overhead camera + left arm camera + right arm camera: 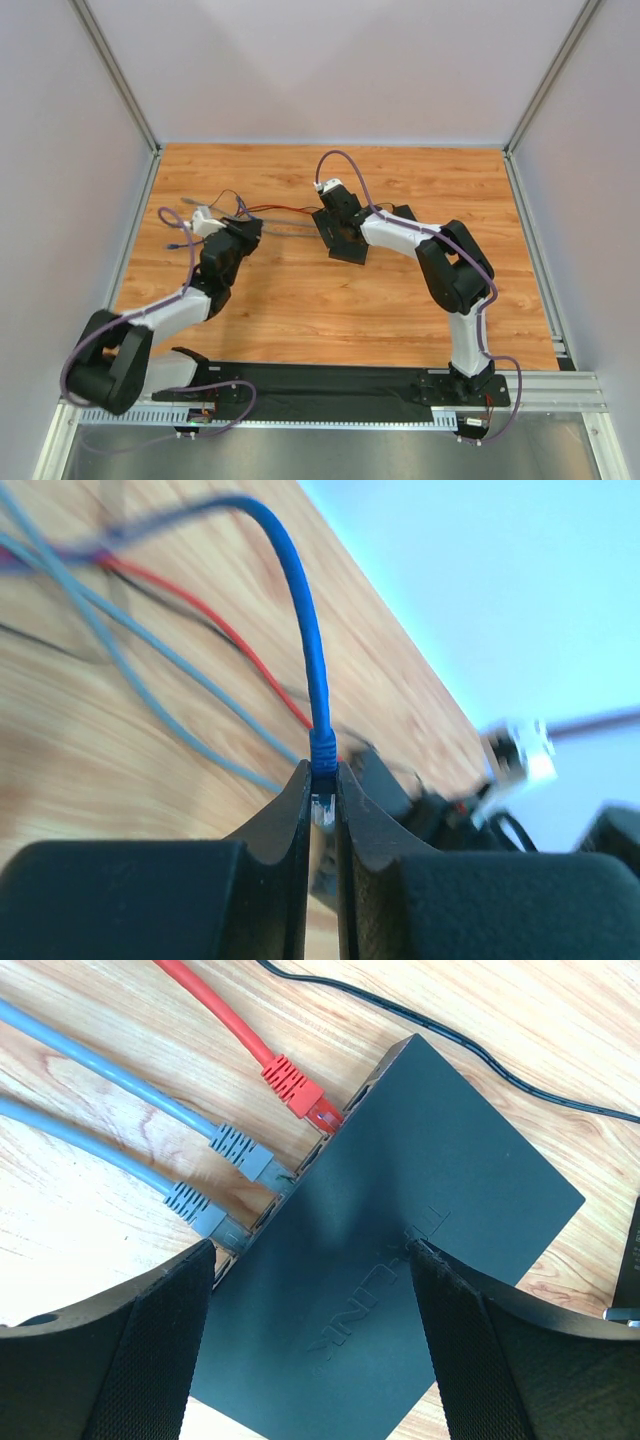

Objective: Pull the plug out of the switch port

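Observation:
The switch (400,1210) is a flat black box lying on the wooden table, also seen in the top view (350,246). A red plug (297,1090) and two grey plugs (240,1152) sit in ports along its left edge. My right gripper (312,1252) is open, with its fingers spread over the top of the switch. My left gripper (322,785) is shut on the blue cable's plug (322,808). It holds the plug clear of the switch, to the switch's left in the top view (243,236). The blue cable (305,620) arches up and away from the fingers.
Grey cables (150,690) and a red cable (220,630) run across the wood behind the left gripper. A thin black power cord (480,1055) runs past the far side of the switch. A small white camera housing sits on the left wrist. White walls enclose the table.

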You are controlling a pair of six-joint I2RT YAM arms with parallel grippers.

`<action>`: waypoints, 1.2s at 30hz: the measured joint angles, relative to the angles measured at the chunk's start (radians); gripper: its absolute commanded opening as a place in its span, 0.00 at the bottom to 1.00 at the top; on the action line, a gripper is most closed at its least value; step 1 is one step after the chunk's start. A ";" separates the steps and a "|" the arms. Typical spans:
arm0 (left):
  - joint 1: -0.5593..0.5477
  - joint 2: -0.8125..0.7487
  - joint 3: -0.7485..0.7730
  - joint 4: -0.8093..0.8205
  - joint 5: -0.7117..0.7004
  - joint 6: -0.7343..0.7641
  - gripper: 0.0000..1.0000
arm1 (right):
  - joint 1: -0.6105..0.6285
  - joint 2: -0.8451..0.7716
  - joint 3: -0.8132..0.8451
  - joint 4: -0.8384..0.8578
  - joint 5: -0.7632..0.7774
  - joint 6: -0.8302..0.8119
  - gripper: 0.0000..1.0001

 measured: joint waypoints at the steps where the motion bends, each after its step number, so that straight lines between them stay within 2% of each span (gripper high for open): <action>1: 0.029 -0.073 0.000 -0.069 -0.024 0.036 0.00 | 0.000 0.001 0.001 -0.001 0.001 0.000 0.80; 5: 0.092 -0.290 0.000 -0.295 -0.116 0.131 0.00 | 0.000 0.002 0.003 -0.002 0.002 0.000 0.80; 8: 0.142 -0.404 -0.006 -0.435 -0.158 0.148 0.00 | 0.000 0.002 0.004 -0.003 0.002 0.000 0.80; 10: 0.188 -0.455 -0.016 -0.508 -0.183 0.141 0.05 | 0.000 0.002 0.004 -0.004 0.002 0.000 0.80; 16: 0.351 -0.523 -0.098 -0.689 -0.206 0.046 0.39 | 0.000 0.004 0.007 -0.007 0.002 0.000 0.80; 17: 0.372 -0.530 -0.117 -0.708 -0.203 0.030 0.49 | 0.000 0.004 0.008 -0.008 0.002 0.000 0.80; 19: 0.394 -0.539 -0.144 -0.733 -0.196 0.015 0.56 | 0.000 0.005 0.010 -0.011 0.002 0.000 0.80; 21: 0.399 -0.546 -0.151 -0.743 -0.182 0.016 0.61 | 0.000 0.006 0.011 -0.013 0.002 0.000 0.80; 27: 0.399 -0.555 -0.121 -0.716 -0.058 0.073 0.60 | 0.000 0.006 0.012 -0.014 0.002 0.000 0.80; 31: 0.398 -0.540 -0.118 -0.566 0.104 0.122 0.57 | 0.000 0.006 0.012 -0.014 0.000 0.002 0.80; 36: 0.350 -0.364 -0.089 -0.335 0.291 0.146 0.56 | -0.002 0.005 0.012 -0.013 -0.004 0.010 0.80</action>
